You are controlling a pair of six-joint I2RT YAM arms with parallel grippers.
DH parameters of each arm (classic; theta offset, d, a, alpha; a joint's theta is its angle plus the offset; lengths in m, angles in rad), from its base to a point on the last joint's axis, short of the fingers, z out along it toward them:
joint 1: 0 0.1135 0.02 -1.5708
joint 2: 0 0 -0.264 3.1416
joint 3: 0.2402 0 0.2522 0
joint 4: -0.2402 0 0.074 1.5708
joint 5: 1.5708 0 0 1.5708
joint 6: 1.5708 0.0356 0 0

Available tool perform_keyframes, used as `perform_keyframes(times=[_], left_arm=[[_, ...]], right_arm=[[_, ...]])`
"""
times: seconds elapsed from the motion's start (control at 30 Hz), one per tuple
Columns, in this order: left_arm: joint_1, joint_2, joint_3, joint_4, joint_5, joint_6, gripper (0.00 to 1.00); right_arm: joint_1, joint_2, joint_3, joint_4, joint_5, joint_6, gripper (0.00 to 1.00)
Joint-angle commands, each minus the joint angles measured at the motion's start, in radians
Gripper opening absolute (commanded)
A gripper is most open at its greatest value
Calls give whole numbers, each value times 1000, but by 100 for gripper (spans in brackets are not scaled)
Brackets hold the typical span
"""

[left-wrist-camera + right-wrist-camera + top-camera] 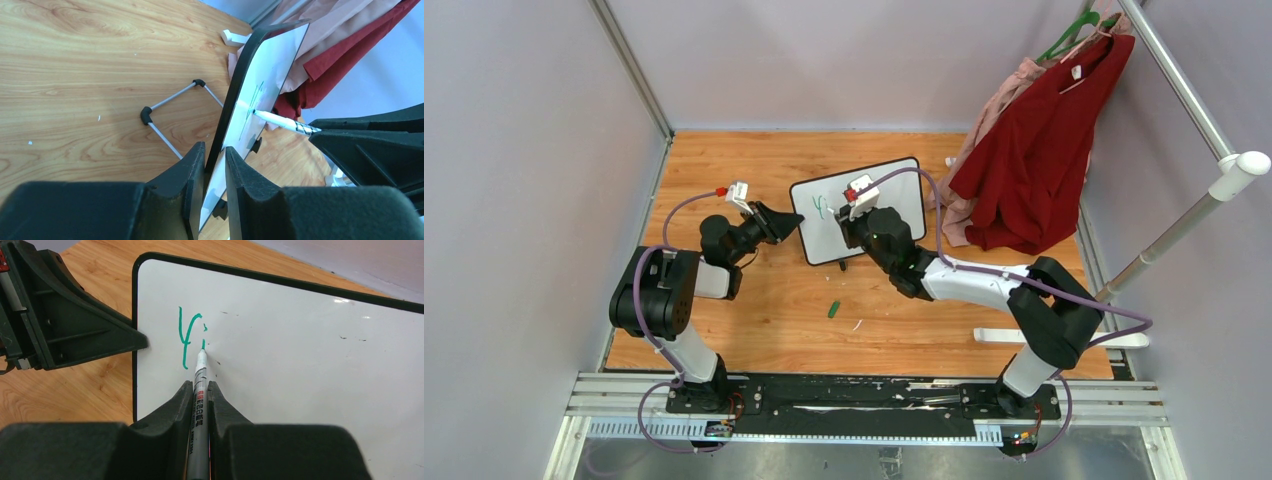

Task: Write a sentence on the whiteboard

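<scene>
Right wrist view puts us on the action: the right gripper [200, 385] has its jaws clamped on a white marker [200, 365], tip pressed to the whiteboard [300, 365] just beside a green "Y" [186, 340] near the top left corner. A second small stroke sits by the tip, too small to read from here, maybe the start of an "o". Over on the board's left edge, the left gripper [215, 149] pinches the black frame between nearly closed jaws, and the left wrist camera shows the board standing tilted on the wooden table [754, 330], roughly mid-table between the two arms, with a wire stand [170, 115] lying behind it. Here's the worry: that pinch is on one side only, so every push of the tip farther right could swing the board around the grip and make the strokes wobble or skip. Press too hard and the frame may slide out of the jaws; press too lightly and the line breaks. The marker could also twist in its narrow grip. Almost the whole sentence is yet to come, so crowded spacing is a risk, as is the arm smearing wet ink. A red garment [1034, 160] hangs near the board's right side and could snag.
</scene>
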State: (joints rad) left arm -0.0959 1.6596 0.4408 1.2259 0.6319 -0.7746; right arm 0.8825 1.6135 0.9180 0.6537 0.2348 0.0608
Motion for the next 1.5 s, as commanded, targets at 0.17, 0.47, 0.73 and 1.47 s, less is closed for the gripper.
perform_keyframes(times=[0.17, 0.47, 0.73, 1.47], left_arm=[[-5, -29, -11, 58, 14, 1, 26], [-5, -32, -13, 58, 13, 1, 26], [-5, -31, -13, 60, 14, 1, 26], [-6, -17, -13, 82, 34, -3, 1]], right_arm=[[-14, -18, -30, -47, 17, 6, 0], [-29, -30, -16, -81, 60, 2, 0], [-34, -28, 9, -85, 73, -7, 0], [-37, -38, 16, -88, 98, -22, 0]])
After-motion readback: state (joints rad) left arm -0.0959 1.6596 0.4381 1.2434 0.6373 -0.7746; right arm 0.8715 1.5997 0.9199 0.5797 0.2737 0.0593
